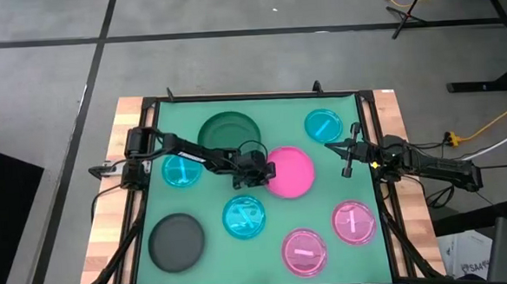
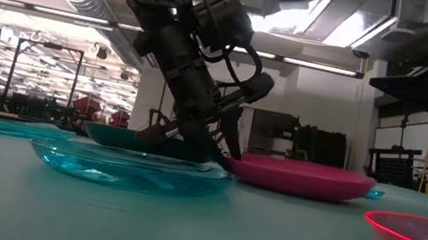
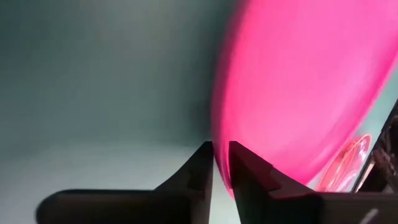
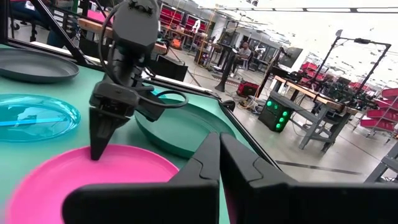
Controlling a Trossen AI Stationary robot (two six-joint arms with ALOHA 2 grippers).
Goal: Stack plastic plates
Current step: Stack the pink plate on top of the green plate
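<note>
At the table's centre, the left gripper [image 1: 268, 170] pinches the nine o'clock rim of the hot pink plate [image 1: 292, 172], which lies flat on the green mat [image 1: 216, 253]. The right gripper [image 1: 346, 154], fingers clenched on nothing, hovers at three o'clock.

Green mat [image 1: 216, 253] on a wooden table [image 1: 109, 210]

Past the fingers, workbenches [image 4: 323, 102] and a green-lit box [image 4: 278, 113] stand behind.

Glossy translucent cyan plate [image 2: 132, 169], matt mat [image 1: 216, 248]
</note>
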